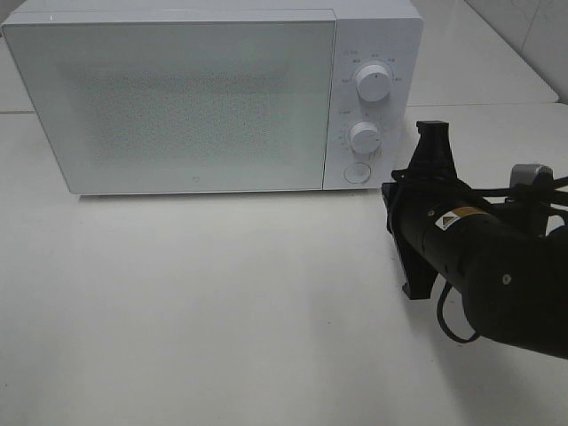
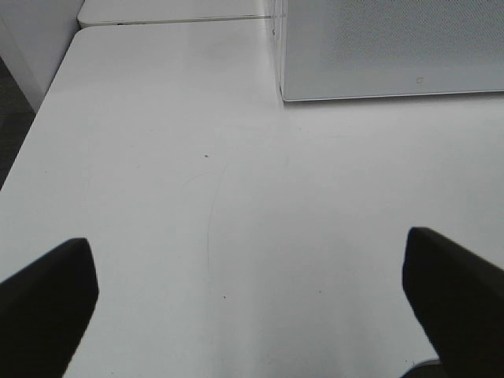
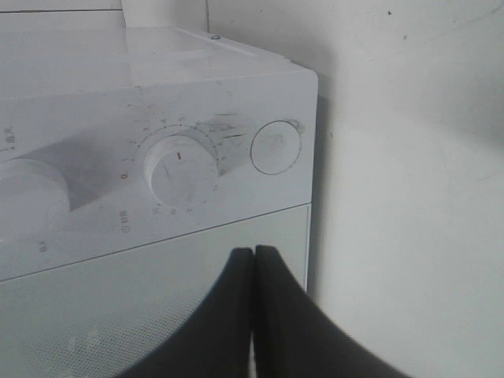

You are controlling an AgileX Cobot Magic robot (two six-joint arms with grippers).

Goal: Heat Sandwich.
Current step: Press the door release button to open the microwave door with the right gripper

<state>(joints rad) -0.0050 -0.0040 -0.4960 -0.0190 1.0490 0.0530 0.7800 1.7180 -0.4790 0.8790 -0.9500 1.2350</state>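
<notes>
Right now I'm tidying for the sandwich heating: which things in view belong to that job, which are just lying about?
Job: microwave, door shut; lower knob; upper knob; round button; right tool, shut, by the controls.
Idle: left tool, open, over the table. Sandwich not in view.

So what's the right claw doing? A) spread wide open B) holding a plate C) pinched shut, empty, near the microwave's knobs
C: the right gripper has its fingers pressed together with nothing between them, close to the microwave and its lower knob.
</notes>
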